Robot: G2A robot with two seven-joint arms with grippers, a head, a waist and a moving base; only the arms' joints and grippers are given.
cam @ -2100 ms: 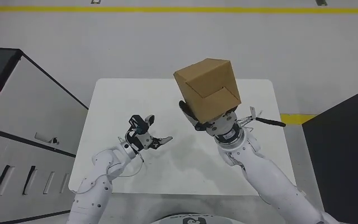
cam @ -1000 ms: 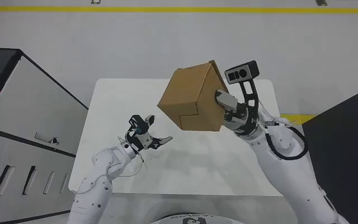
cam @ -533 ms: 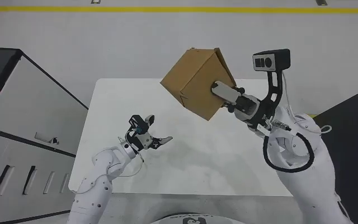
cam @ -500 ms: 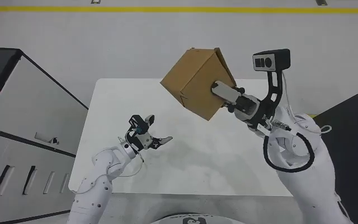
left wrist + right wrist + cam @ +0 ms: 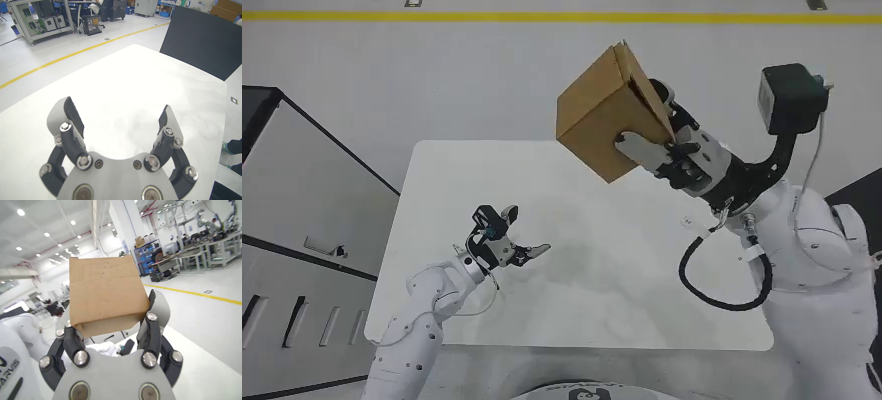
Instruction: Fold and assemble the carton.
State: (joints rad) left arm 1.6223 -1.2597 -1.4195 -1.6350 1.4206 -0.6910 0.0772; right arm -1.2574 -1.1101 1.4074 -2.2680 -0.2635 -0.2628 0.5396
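A brown cardboard carton [image 5: 600,108] hangs in the air above the table's far edge, tilted, with its flaps folded in. My right gripper [image 5: 645,125] is shut on two of its opposite sides; in the right wrist view the carton [image 5: 105,291] sits between both fingers, and my right gripper [image 5: 111,321] grips it near its lower edge. Low over the white table [image 5: 642,290], at its near left part, my left gripper [image 5: 526,240] stands open with nothing between its fingers. The same open left gripper [image 5: 121,113] in the left wrist view faces bare table [image 5: 132,79].
A grey cabinet [image 5: 272,120] stands off the table's left side, and a dark panel [image 5: 842,230] at its right side. A yellow floor line [image 5: 442,16] runs beyond the far edge.
My right arm has lifted the carton a little, turning it over above the table's far part. The left arm has stayed still.
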